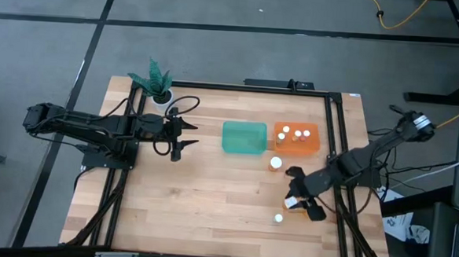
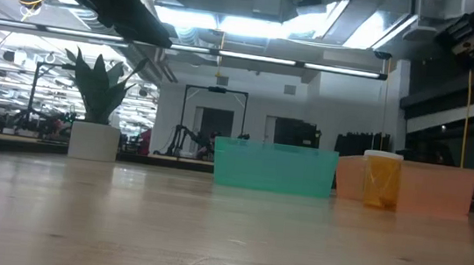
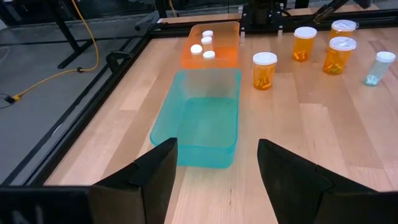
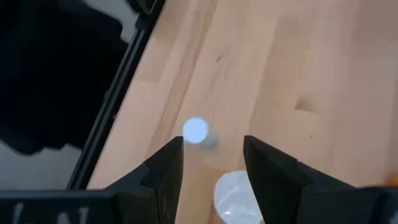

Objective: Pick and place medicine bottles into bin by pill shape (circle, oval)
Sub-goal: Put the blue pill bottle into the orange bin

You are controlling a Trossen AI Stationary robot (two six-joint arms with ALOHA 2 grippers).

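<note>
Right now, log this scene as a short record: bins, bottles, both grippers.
teal bin: empty, beside the orange bin
orange bin: holds four white-capped bottles
loose bottles: one just outside the orange bin; others by the right gripper, one small bottle nearer the table edge
left gripper: open, hanging above the table left of the teal bin
right gripper: open, above a white cap
plant: table's far left corner

From above, my right gripper [image 1: 300, 200] covers part of the bottle [image 1: 291, 202] beneath it, and the pills inside every bottle are too small to tell their shape.
</note>
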